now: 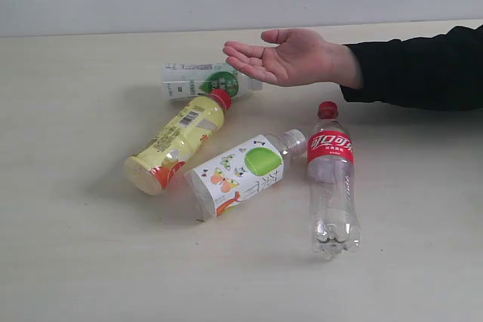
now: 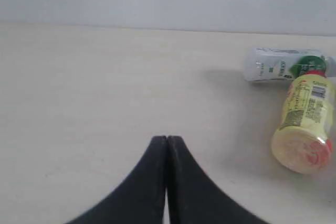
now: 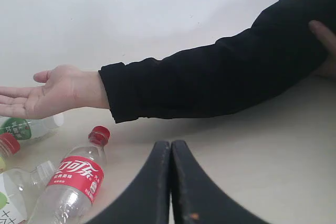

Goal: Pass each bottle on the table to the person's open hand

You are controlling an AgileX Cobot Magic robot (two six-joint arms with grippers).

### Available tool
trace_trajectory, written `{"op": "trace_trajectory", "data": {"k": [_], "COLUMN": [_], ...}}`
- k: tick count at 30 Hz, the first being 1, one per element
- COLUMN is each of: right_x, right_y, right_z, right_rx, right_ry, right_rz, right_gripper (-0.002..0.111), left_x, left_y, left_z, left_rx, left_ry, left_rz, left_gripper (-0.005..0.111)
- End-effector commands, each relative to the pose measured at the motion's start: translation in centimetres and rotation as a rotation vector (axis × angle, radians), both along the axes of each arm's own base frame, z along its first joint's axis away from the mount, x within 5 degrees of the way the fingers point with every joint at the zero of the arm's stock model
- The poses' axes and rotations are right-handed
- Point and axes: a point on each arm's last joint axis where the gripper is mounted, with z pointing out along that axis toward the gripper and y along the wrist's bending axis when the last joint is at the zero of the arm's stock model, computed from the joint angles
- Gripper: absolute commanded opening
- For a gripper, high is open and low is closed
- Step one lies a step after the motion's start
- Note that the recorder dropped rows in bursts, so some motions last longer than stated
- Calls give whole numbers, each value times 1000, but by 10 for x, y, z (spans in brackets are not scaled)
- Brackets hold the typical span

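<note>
All four bottles lay on the table (image 1: 75,262), and the person's open hand (image 1: 290,56) was empty, so by the look of it no handover had been made and the whole job remained. The hand hovered palm up with fingers spread, reaching in from the desk's right edge along its far edge, a black sleeve (image 1: 415,69) covering the arm.

Closest to the fingertips, one white-labelled bottle (image 1: 200,81) with a green mark lay parallel to the far edge. The yellow juice bottle (image 1: 177,141) lay just beside it, red cap toward the far edge and base toward the near left corner. A second white-labelled bottle (image 1: 241,171), clear and seemingly empty, lay mid-desk between the juice and the cola bottle (image 1: 330,179). The cola, clear with a red label, pointed its red cap at the sleeve and its base at the near edge.

The left gripper (image 2: 167,142) and the right gripper (image 3: 171,145) each had their black fingers pressed together on nothing, above bare desk. Neither showed in the exterior view.
</note>
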Motion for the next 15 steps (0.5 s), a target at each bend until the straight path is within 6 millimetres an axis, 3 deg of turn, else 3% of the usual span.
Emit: {"op": "trace_trajectory", "data": {"k": [1,5,11,15], "right_x": [0,0,0,0], "right_y": [0,0,0,0], "right_z": [-1,-1,-1,-1], "right_rx": [-2,-2,-2,-2], "right_ry": [-7,-7,-7,-7], "right_rz": [-7,-7,-7,-7], "right_gripper": [0,0,0,0], "left_x": [2,1,-8,-24], "left_y": [-2,-5,-8,-7], "left_z": [16,40,64,87], "left_rx": [49,-133,-504,-605], "left_ry": [-195,-439,-654,-942], "left_rz": [-25,-53,-136,-242], "left_gripper": [2,2,2,2]}}
